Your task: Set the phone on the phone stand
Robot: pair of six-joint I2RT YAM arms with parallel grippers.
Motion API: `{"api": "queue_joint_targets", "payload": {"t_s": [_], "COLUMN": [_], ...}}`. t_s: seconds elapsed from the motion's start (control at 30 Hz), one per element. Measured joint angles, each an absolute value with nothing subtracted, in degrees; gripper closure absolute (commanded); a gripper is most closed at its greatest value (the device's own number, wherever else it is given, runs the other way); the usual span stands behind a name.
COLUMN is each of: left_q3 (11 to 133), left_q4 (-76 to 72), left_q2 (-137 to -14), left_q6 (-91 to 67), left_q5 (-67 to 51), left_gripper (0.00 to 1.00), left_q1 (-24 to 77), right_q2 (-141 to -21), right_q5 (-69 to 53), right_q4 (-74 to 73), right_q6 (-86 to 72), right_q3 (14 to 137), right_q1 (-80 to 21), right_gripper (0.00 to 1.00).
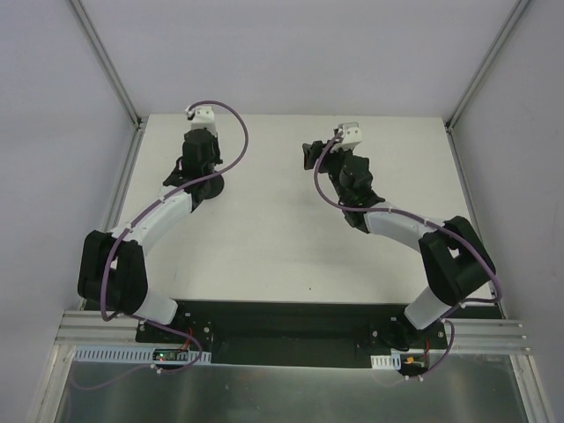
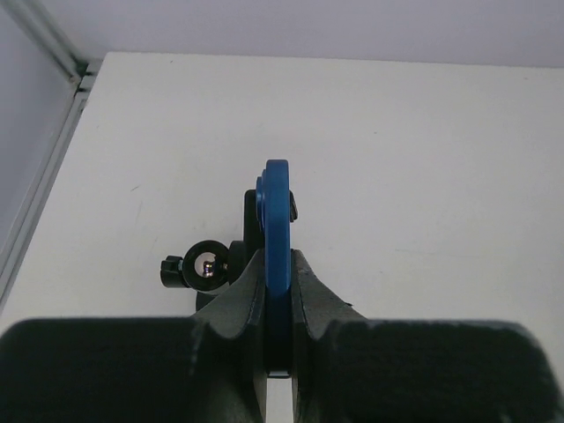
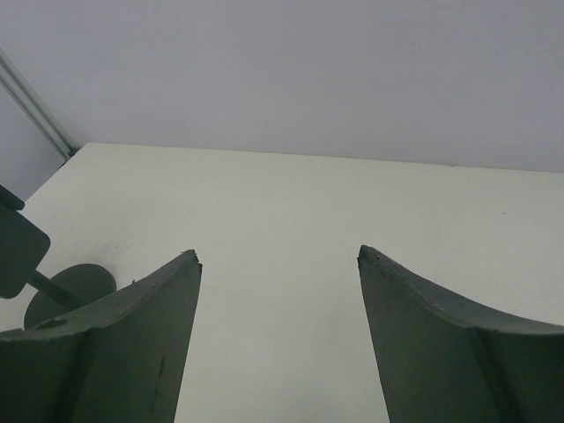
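Note:
My left gripper (image 2: 279,263) is shut on the phone (image 2: 278,207), a thin slab seen edge-on with a blue rim. It is held upright right over the phone stand (image 2: 208,263), whose black knob and cradle show just beneath and left of the phone. I cannot tell whether the phone rests in the cradle. In the top view my left gripper (image 1: 199,155) hangs over the stand's round base (image 1: 210,188), and the phone is hidden. My right gripper (image 3: 278,256) is open and empty. It also shows in the top view (image 1: 309,157), right of the stand.
The stand's disc base and thin post (image 3: 73,286) show at the left edge of the right wrist view. The white table (image 1: 282,238) is enclosed by grey walls, with metal corner posts (image 1: 110,66) at the far left and right.

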State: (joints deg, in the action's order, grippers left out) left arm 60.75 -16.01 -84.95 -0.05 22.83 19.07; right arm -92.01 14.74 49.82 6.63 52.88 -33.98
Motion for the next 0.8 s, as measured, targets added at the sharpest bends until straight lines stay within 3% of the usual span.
{"api": "queue_joint_targets", "payload": {"t_s": [0.4, 0.8], "left_q3": [52.9, 49.4], "left_q4": [-16.0, -6.0], "left_q2": [-75.8, -69.3], "left_q6": [-6.5, -16.2], "left_q5": [19.2, 50.4], "left_gripper": [1.0, 1.0], "left_q1": [9.3, 9.3], "right_q2": [-99.1, -99.7], "right_q5": [-5.4, -9.5], "right_q4": [48.0, 46.9], "right_q6": [4.5, 3.3], "right_q3": [59.3, 60.7], "right_q1": [-33.5, -33.5], "right_gripper": [0.25, 0.24]}}
